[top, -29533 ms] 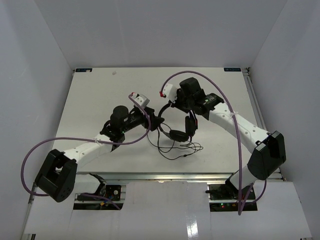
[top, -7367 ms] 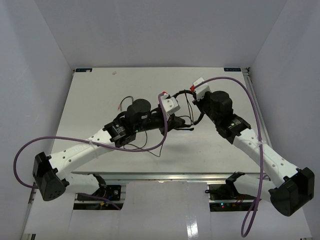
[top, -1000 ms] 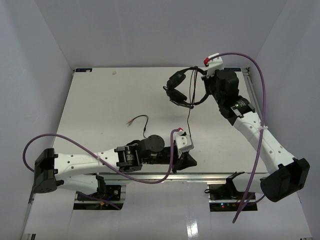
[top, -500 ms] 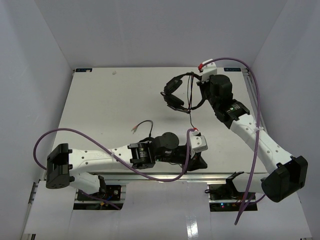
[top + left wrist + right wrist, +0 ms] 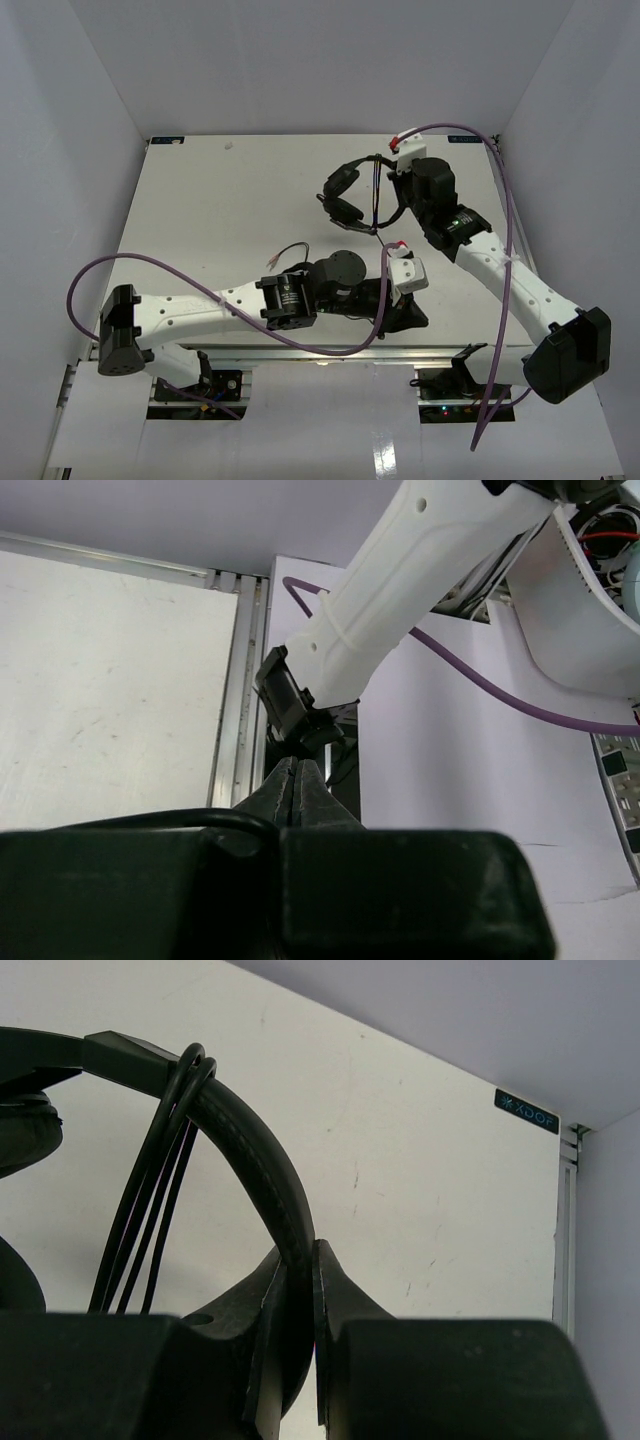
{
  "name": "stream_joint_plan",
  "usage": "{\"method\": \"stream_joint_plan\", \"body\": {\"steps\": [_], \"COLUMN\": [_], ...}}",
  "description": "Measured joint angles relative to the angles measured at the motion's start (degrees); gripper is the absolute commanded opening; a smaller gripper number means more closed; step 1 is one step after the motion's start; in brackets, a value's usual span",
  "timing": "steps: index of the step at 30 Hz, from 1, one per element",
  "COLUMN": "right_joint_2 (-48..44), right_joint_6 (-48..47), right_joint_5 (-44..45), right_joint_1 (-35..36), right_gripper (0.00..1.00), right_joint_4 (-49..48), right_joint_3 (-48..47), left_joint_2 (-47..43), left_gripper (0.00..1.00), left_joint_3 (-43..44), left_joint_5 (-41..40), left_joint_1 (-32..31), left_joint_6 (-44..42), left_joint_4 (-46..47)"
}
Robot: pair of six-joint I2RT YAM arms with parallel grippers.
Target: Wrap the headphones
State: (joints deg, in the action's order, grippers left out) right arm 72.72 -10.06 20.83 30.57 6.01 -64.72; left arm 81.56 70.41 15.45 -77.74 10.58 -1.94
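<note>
"Well, where are the headphones (image 5: pixel 345 195) sitting at the moment?"

"In my right hand (image 5: pixel 298 1295), and they look to be held up off the table (image 5: pixel 200 200). Its fingers are clenched on the headband (image 5: pixel 245 1145), which arches up and away to that hand's left, with the earcups (image 5: pixel 340 184) beyond."

"And the cord?"

"Several turns of cord (image 5: pixel 150 1190) are already looped round the headband, just past the fingers on their left side. The plugs (image 5: pixel 268 260) lie on the table, back by the left arm's wrist."

"Is the left hand (image 5: pixel 297 772) gripping anything?"

"Its fingers are pressed tight together. A black strand curves over the hand's body in the wrist view, but I can't tell whether it's nipped at the tips."

"What does the next wrap turn on?"

"The headband lies ahead of my left hand and well apart from it, farther across the table. The right hand is the nearer one, but it's busy holding. I judge the left has to carry slack across the band, crosswise to its arch, and land it beside the existing turns."
</note>
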Motion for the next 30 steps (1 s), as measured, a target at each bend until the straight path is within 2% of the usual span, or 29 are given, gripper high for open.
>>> {"method": "stream_joint_plan", "body": {"steps": [8,12,20,30], "right_joint_2": [-2.5,-4.7,-7.3,-6.5], "right_joint_6": [-1.0,-1.2,-3.9,-5.5], "right_joint_5": [-2.9,-4.3,-4.3,-2.4], "right_joint_1": [0.7,0.7,2.1,4.9], "right_gripper": [0.08,0.08,0.08,0.08], "right_joint_4": [-0.2,-0.7,-2.1,-2.4], "right_joint_3": [6.5,6.6,7.4,9.3], "left_joint_2": [-7.3,-9.6,-9.7,-2.9], "left_gripper": [0.0,0.0,0.0,0.0], "left_joint_3": [4.5,5.0,9.1,14.7], "left_joint_5": [-9.5,-11.9,-11.2,-6.2], "left_joint_1": [0.9,2.5,10.3,11.6], "left_joint_6": [-4.8,-6.5,-8.9,-9.8], "left_joint_4": [-12.1,-14.6,-17.4,-18.1]}}
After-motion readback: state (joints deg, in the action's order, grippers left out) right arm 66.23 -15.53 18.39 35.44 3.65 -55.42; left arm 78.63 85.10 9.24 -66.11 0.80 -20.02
